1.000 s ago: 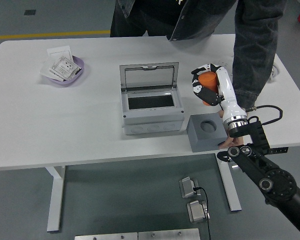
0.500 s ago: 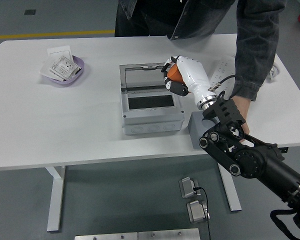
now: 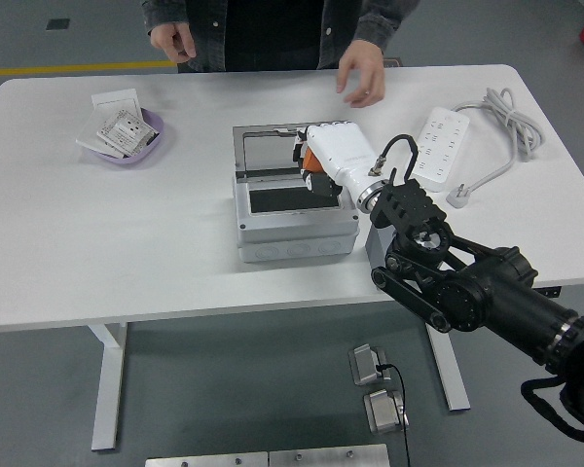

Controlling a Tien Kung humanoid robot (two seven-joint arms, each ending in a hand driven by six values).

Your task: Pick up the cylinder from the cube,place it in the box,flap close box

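Since half a second ago the right hand [image 3: 323, 161] has carried the orange cylinder [image 3: 311, 165] further left, from over the box's right rim to above its open cavity, and the person has drawn back from the table's right side to stand behind the far edge. At the far left of the white table [image 3: 97, 233] a lilac dish [image 3: 141, 146] holding small paper packets [image 3: 122, 129] sits where it was. At the centre, the grey box [image 3: 294, 229] lies with its framed lid [image 3: 287, 136] swung open toward the far side, unchanged. The white-shelled hand hangs over the box's right half, its fingers curled around the cylinder, of which only slivers of orange show at the hand's left edge. The grey cube is now almost wholly hidden behind the black forearm [image 3: 448, 277], which crosses in from the lower right. Beyond the box, the person's one hand [image 3: 363, 78] hovers over the far table edge, and the other hand [image 3: 172, 41] is held off the table. To the right, a white power strip [image 3: 438, 146] with its looped cord [image 3: 506, 117] is uncovered where the person's sleeve covered it before.
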